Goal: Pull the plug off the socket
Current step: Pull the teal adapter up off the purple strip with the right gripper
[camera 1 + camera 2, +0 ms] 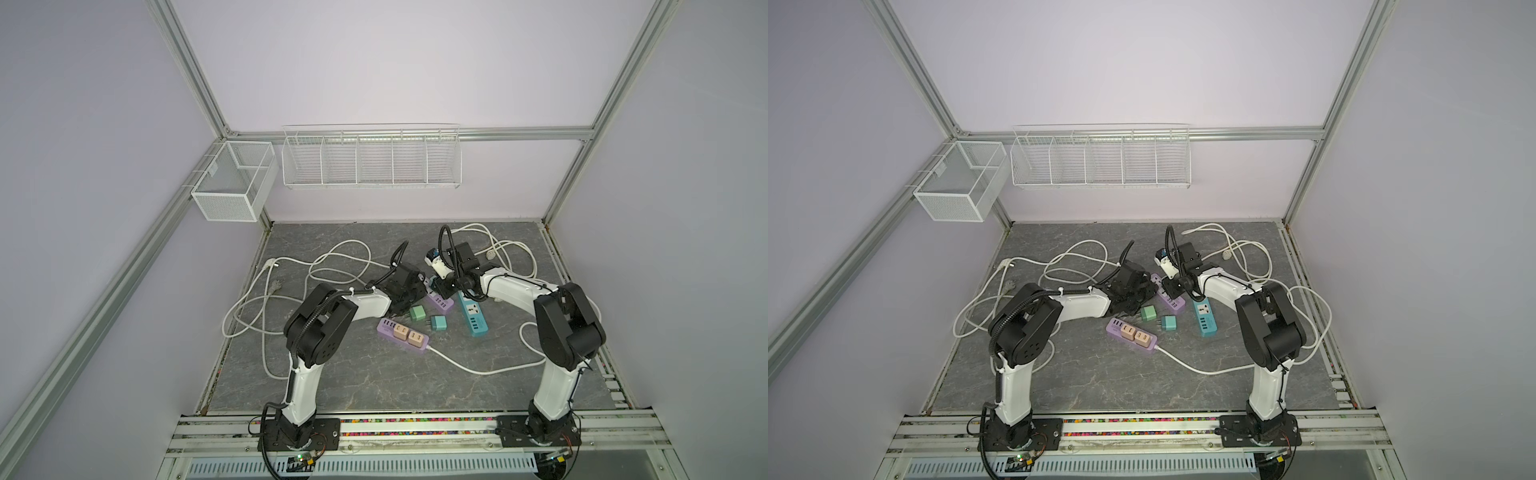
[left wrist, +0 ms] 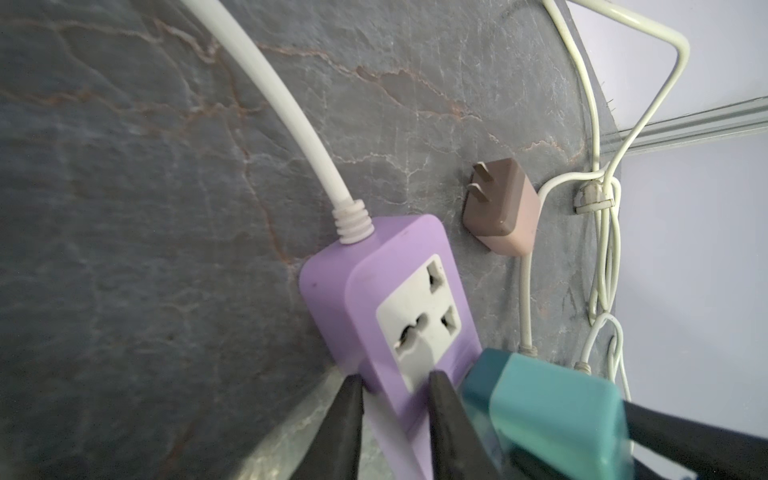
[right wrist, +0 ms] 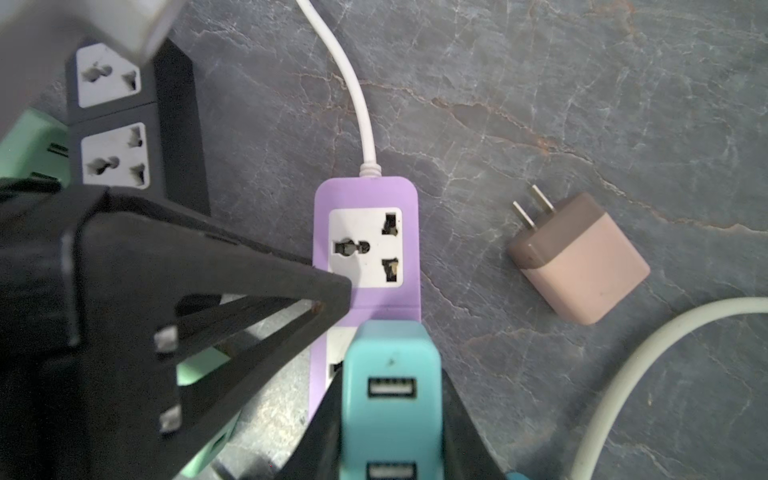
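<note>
Peering down in both top views, farther purple plastic power strip point(image 1: 442, 303) lies near centre; plug hidden there. Left wrist view: left gripper point(image 2: 395, 376) pinched across strip's long edge, pinning it; teal boxy USB plug adapter point(image 2: 552, 415) seated in strip just beside. Right wrist view: right gripper point(image 3: 392, 382) clenched on adapter's flat sides. Likely light, rigid, slick plastic, prongs tight; grip low on sides, pull straight out, or it slips. Strip needs holding down.

Both top views high in front, looking down on whole table point(image 1: 374, 382), wrist views close, sharing purple strip point(image 2: 340, 299)
</note>
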`<state>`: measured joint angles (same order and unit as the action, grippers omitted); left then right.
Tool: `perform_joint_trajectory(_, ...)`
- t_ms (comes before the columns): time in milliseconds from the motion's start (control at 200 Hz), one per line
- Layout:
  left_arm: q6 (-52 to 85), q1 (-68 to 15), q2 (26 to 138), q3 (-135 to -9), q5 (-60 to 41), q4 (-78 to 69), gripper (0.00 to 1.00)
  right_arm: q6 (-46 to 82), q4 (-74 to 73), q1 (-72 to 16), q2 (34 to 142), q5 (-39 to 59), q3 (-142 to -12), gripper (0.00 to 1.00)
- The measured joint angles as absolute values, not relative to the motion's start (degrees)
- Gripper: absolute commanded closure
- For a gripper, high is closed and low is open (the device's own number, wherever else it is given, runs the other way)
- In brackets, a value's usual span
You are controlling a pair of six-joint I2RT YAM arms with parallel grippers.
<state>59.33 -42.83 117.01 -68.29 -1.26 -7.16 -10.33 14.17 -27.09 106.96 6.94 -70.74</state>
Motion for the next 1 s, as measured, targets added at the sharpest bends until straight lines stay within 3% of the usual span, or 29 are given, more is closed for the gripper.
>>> perform_joint_trajectory(525,59.6,-43.2,117.0,-68.3,0.1,-7.0,0.73,-10.3,13.5,-26.6,106.5,8.0,-70.4,0.71)
perform_joint_trajectory(1000,59.5,-43.8,117.0,-70.4,1.6,-3.7,0.73,-7.6,9.5,-23.4,95.0,9.5,-68.9,0.71)
